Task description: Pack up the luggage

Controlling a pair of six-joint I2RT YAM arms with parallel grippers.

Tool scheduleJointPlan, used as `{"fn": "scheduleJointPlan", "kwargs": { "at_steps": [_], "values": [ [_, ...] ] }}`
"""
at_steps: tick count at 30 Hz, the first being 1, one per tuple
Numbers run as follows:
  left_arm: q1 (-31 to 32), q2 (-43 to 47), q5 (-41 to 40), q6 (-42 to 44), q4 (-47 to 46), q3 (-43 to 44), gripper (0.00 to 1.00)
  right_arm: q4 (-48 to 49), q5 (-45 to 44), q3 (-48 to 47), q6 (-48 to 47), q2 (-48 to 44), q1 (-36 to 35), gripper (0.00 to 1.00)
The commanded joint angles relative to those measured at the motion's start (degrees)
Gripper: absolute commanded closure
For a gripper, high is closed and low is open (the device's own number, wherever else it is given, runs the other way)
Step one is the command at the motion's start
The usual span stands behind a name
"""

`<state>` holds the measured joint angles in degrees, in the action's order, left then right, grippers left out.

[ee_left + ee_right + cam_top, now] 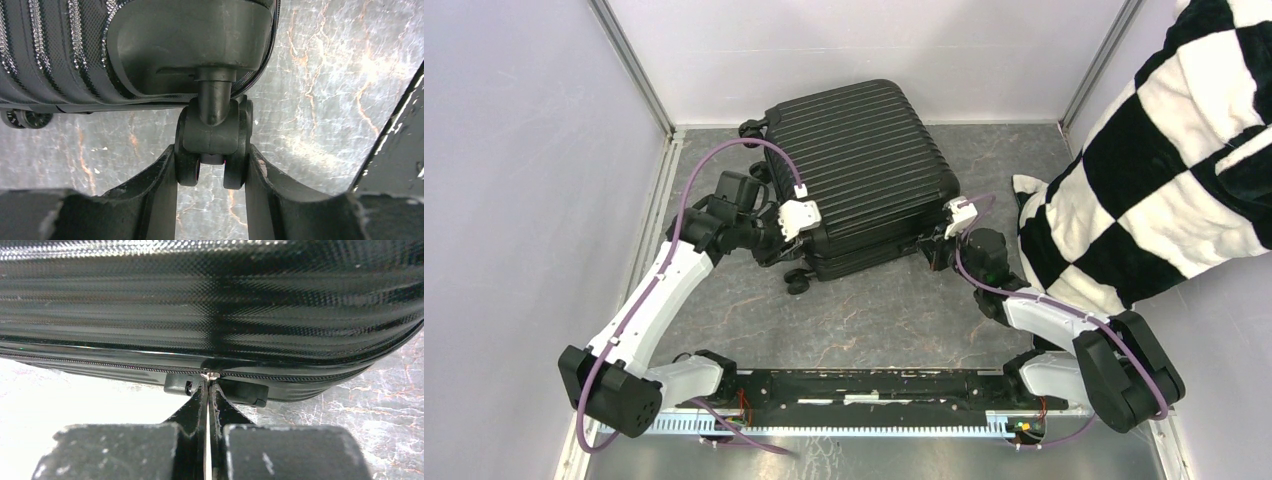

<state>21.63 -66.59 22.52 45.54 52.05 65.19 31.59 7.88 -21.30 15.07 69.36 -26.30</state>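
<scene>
From the top, the luggage point(864, 170) lies flat and closed at the far middle of the table point(874, 320). My left gripper point(792, 245) is at its near left corner, my right gripper point(939, 240) at its near right side. Left wrist: fingers half open, squeezing a wheel point(212, 145). Right wrist: fingers closed tight, tips at the zip point(125, 367); I cannot tell if they pinch anything.

**Grey tabletop carrying one closed case**

Ahead of me, the grey veined tabletop point(874, 320) is carrying the black ribbed luggage point(864, 165). It is lying flat and closed toward the far side, turned at an angle. At my right, a black-and-white checkered blanket point(1164, 170) is draping onto the tabletop's edge, near the luggage.
</scene>
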Motion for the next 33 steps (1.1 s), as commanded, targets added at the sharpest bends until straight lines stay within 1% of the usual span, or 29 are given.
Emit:
{"fn": "scheduleJointPlan", "kwargs": {
  "at_steps": [1,3,7,12,16,22,25,29,33],
  "values": [
    [2.9,2.5,3.1,-9.4,-1.4,0.6,0.98,5.0,4.0,-3.3,-4.9,0.7,1.0,1.0],
    [3.7,2.6,2.0,-11.2,-3.6,-0.4,0.98,6.8,6.8,-2.4,-4.1,0.9,0.4,1.0],
    [5.3,2.5,-0.1,-16.6,-9.7,-1.7,0.98,11.0,7.9,1.7,-4.0,-1.0,-3.0,1.0],
    [8.5,2.5,-3.9,-28.3,-17.9,-4.2,0.98,23.3,12.7,6.6,1.6,-2.3,-6.6,1.0],
    [11.3,1.4,-6.0,-33.3,-19.2,-3.7,0.98,22.4,11.0,5.4,1.1,-2.0,-12.1,1.0],
    [14.0,-1.2,-6.4,-37.4,-20.7,-0.5,0.98,24.3,7.5,5.0,1.2,-0.9,-18.3,1.0],
    [14.9,-2.3,-4.7,-38.0,-21.4,0.9,0.98,26.8,6.2,5.5,0.6,-0.2,-21.0,1.0],
    [15.3,-4.6,-2.0,-38.2,-21.7,2.6,0.98,27.9,4.1,4.7,-0.3,1.7,-25.4,1.0],
    [16.0,-7.2,-2.4,-37.7,-22.2,4.4,0.98,29.0,1.4,2.8,-0.6,4.6,-30.5,1.0]
  ]
}}
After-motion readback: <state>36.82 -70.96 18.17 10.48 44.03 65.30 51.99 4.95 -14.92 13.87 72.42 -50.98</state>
